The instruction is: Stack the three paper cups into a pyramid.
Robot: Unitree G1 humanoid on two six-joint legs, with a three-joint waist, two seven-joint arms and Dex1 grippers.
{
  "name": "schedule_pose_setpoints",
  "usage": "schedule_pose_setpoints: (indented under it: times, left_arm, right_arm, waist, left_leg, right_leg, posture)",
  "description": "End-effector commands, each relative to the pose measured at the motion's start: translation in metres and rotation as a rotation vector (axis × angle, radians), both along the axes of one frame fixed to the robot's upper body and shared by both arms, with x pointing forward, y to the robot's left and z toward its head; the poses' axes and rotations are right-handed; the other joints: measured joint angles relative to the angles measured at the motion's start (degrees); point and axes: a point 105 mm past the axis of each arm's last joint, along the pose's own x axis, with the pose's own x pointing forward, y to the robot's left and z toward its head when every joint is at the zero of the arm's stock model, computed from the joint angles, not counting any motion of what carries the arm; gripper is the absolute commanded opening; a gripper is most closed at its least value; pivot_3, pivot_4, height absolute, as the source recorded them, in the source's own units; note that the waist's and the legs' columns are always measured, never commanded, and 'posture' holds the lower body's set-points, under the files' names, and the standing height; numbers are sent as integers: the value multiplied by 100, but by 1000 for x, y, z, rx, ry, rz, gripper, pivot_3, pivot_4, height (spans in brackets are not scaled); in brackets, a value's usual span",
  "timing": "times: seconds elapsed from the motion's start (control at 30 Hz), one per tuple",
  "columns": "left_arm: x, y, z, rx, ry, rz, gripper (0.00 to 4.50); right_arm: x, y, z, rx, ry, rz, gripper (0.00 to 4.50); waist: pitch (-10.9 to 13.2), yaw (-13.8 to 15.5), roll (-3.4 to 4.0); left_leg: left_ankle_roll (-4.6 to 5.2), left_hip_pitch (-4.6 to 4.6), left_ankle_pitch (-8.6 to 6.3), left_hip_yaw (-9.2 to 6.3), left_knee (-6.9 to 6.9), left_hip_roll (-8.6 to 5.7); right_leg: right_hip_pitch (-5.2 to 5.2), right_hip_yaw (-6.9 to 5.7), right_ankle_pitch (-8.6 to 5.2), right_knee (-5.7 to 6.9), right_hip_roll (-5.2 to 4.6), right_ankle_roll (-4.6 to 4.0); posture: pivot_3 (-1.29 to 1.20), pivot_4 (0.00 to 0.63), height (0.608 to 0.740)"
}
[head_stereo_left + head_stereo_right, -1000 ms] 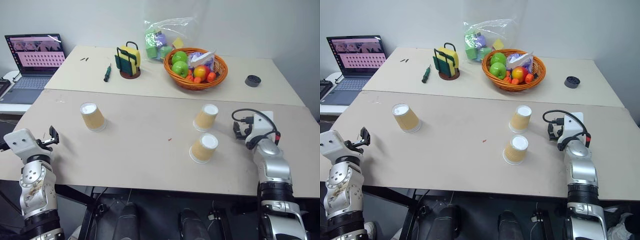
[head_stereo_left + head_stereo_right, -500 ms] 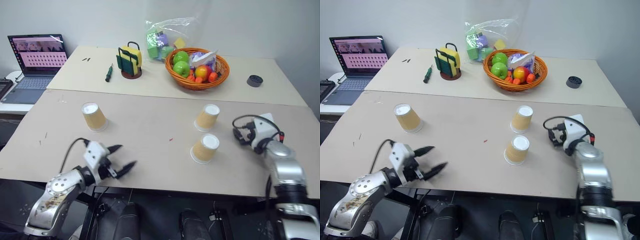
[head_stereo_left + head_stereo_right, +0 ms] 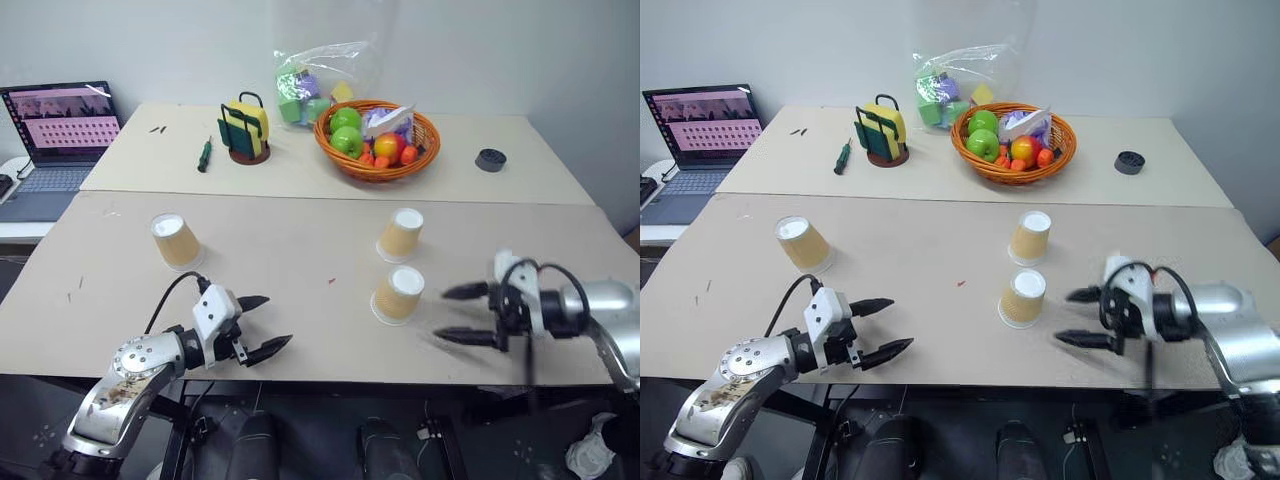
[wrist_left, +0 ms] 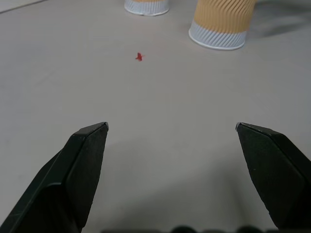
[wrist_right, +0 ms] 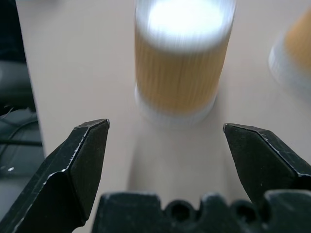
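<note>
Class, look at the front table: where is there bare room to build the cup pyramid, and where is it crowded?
Bare: the stretch between the lone cup and the two cups opposite. Crowded: around that pair, with the open right gripper beside the nearer one, and the back table with basket.

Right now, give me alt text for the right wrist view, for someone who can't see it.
An upside-down tan ribbed paper cup stands on the beige table, ahead of the open right gripper and untouched by its two black fingers. A second cup's white rim shows at one edge.
</note>
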Motion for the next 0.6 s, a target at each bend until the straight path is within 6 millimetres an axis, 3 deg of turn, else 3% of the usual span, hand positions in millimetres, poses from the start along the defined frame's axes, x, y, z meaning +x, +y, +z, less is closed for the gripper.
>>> schedule_pose_setpoints:
  times: [0.03,0.17,0.5,0.6]
  left_arm:
    - [-5,-1,8,9,-35,-35,4500]
    - [-9,2,14,30,-49,-49,4500]
    - [-9,7,23,61,-75,-55,4500]
    - [-9,7,25,61,-79,-53,4500]
  right_arm:
    - [8,10,18,30,-57,-4,4435]
    - [5,22,27,60,-67,40,4435]
    - [7,31,19,53,-51,53,4435]
    - [10,32,18,56,-52,45,3786]
  waist:
    - [1,65,-2]
    - [1,138,-2]
    - [1,117,-1]
    - [1,117,-1]
  left_leg:
    - [5,0,-1,0,2,-1]
    - [4,-15,-3,0,2,-2]
    - [-13,-15,-14,5,4,0]
    - [-11,-16,-13,5,3,0]
  right_leg:
    - [-7,0,-1,-1,-1,-4]
    - [-43,0,4,1,-1,-17]
    - [-50,1,3,2,-1,-12]
    - [-51,1,3,2,-1,-13]
  posture:
    - [0,150,661]
    - [0,150,661]
    - [0,150,661]
    - [0,150,661]
